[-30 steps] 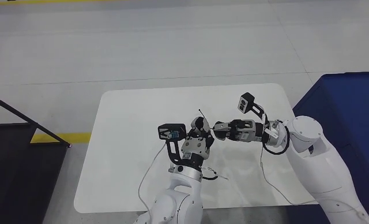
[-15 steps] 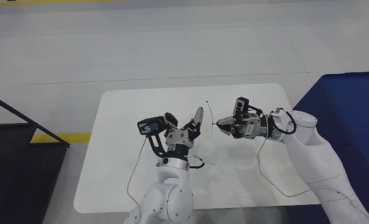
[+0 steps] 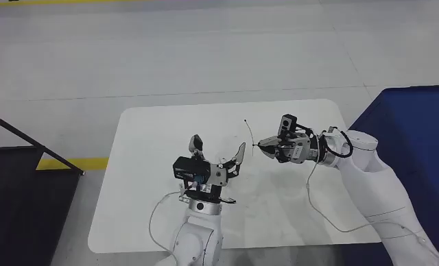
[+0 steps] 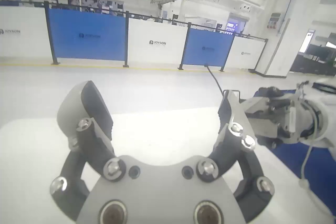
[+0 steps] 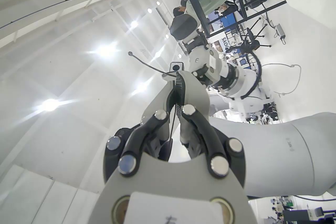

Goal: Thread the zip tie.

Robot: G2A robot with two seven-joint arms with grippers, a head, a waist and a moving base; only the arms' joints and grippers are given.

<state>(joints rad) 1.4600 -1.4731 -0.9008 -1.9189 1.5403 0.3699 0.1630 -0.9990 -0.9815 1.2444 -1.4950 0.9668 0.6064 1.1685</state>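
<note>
Pinching the zip tie (image 3: pixel 250 134) near its lower end, the right hand (image 3: pixel 259 148) sits above the middle-right part of the white tabletop (image 3: pixel 147 177), fingers pressed together on the strap. The tie is thin & black. From the grip it rises in a slight curve, w/ its small head at the free top end, clear of the tabletop.

Right wrist view: zip tie (image 5: pixel 147 64) sticks out sideways past the tips of the right hand (image 5: pixel 177 80). A thin length of it also runs back btwn the fingers toward the palm.

The left hand (image 3: pixel 218 148) is spread wide, high over the tabletop's middle, just beside the right hand. In the top view, the finger nearer the right hand is close to the tie but apart from it.

Left wrist view: left hand (image 4: pixel 158 107) gapes, zip tie (image 4: pixel 214 78) stands up behind one fingertip, and the right hand (image 4: pixel 262 114) is right beside that finger. Blue & white partition panels (image 4: pixel 86 38) line the room behind.
</note>
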